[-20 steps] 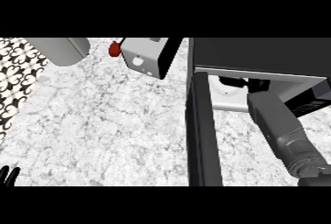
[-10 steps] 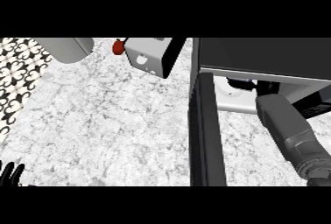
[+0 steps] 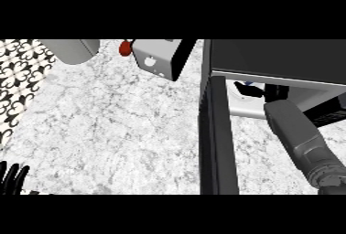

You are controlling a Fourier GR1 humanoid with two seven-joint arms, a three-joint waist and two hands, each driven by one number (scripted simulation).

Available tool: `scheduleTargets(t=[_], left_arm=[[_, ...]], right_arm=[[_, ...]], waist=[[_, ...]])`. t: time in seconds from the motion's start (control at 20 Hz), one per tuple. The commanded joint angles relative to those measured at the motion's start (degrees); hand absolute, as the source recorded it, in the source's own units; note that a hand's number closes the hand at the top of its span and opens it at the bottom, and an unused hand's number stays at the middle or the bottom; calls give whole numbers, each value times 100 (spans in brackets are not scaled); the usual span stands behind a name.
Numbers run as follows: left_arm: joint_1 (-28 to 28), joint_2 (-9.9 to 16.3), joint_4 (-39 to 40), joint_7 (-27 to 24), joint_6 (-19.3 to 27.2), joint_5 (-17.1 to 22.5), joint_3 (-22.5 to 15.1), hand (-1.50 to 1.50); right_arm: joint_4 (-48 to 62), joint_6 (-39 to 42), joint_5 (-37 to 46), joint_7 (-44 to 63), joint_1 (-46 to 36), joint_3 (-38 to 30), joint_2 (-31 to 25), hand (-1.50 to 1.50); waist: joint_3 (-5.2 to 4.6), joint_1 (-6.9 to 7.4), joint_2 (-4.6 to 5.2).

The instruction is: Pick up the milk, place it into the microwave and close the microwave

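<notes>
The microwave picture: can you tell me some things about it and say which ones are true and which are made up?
1. The microwave door is open. True.
2. The right arm reaches into the microwave. True.
3. The counter is plain blue. False: it is white and grey marble.
4. The left hand is inside the microwave. False: its fingers show at the view's lower left corner.
5. A small red thing sits near the counter's far edge. True.

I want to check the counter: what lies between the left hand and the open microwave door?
In the head view, only bare marble counter lies between the left hand and the microwave door.
</notes>
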Motion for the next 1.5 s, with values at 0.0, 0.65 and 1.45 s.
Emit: scheduleTargets(t=[0.0, 0.65, 1.45], left_arm=[[-257, 12, 143, -6, 70, -39, 55, -150], [-455, 106, 564, -166, -53, -74, 184, -150], [146, -311, 150, -390, 19, -502, -129, -150]], right_arm=[[-55, -362, 23, -109, -40, -1, 244, -150], [74, -243, 249, 24, -172, 149, 365, -150], [-118, 380, 55, -303, 90, -100, 319, -150]], waist=[[-4, -48, -20], [-16, -50, -47], [-18, -305, -193]])
